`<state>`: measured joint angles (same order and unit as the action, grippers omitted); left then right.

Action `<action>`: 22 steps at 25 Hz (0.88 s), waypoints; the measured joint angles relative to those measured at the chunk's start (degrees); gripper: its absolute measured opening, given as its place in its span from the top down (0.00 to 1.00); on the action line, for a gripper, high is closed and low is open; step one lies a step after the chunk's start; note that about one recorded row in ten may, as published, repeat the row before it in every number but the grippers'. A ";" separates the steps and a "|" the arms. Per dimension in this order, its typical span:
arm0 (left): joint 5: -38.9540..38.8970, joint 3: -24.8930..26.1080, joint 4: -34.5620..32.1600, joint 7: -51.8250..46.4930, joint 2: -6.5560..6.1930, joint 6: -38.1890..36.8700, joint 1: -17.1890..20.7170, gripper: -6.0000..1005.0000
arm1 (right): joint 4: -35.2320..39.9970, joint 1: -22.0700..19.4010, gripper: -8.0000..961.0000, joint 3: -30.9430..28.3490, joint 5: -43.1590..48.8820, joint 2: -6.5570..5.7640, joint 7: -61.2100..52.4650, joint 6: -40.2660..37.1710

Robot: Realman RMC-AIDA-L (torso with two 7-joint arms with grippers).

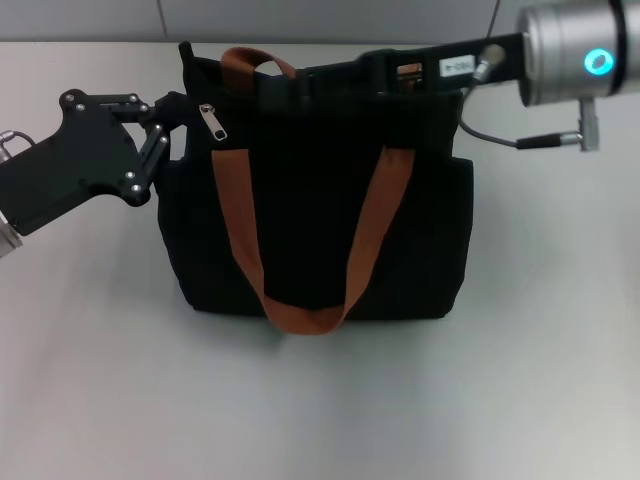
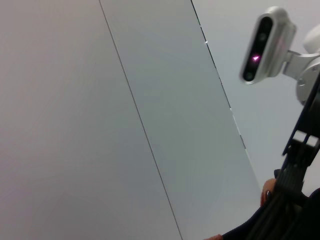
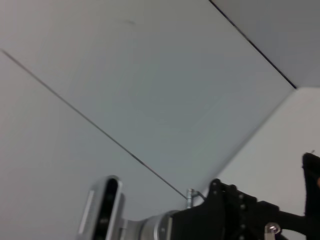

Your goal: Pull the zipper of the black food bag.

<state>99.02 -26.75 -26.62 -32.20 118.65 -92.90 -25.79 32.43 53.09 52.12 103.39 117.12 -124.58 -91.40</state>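
White tabletop (image 1: 90,380) holds the black food bag (image 1: 320,200); our left gripper (image 1: 172,125) pinches its edge beside the zipper (image 1: 211,121) (right gripper (image 1: 330,72): can't tell).

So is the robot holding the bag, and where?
Left gripper pinches the black food bag's upper left corner, beside the zipper. Right gripper lies along the bag's top edge; whether it grips anything cannot be told.

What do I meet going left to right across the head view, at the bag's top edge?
Left end effector at the bag's left corner → silver zipper pull → brown strap handle on the black bag → right end effector over the top edge → its silver wrist.
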 joint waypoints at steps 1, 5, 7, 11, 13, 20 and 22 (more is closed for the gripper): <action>0.00 0.00 0.01 -0.04 0.00 0.00 -0.03 0.97 | 0.00 1.00 0.13 0.10 1.11 0.00 -0.99 0.78; 0.00 0.01 0.21 -0.12 -0.06 0.00 -0.18 0.97 | 0.03 3.83 0.13 1.39 3.27 0.20 -3.29 3.29; 0.00 0.03 0.37 -0.12 -0.07 0.00 -0.36 0.97 | 0.04 4.69 0.13 2.74 3.44 0.29 -3.94 4.57; 0.01 0.04 0.43 -0.18 -0.08 0.00 -0.53 0.97 | 0.06 6.02 0.13 4.76 3.50 0.47 -5.10 5.88; 0.02 0.04 0.43 -0.22 -0.09 -0.02 -0.55 0.97 | 0.07 6.77 0.13 5.61 3.52 0.65 -5.68 6.48; 0.03 -0.06 0.44 -0.84 -0.16 -0.19 -0.58 0.97 | 0.02 7.87 0.13 7.48 3.96 1.00 -6.94 7.67; 0.03 -0.06 0.44 -0.85 -0.17 -0.38 -0.58 0.97 | 0.01 8.19 0.13 8.14 4.16 1.09 -7.22 8.39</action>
<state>99.06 -26.81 -26.19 -33.04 118.47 -93.28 -26.37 32.44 61.28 60.26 107.55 118.21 -131.80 -83.02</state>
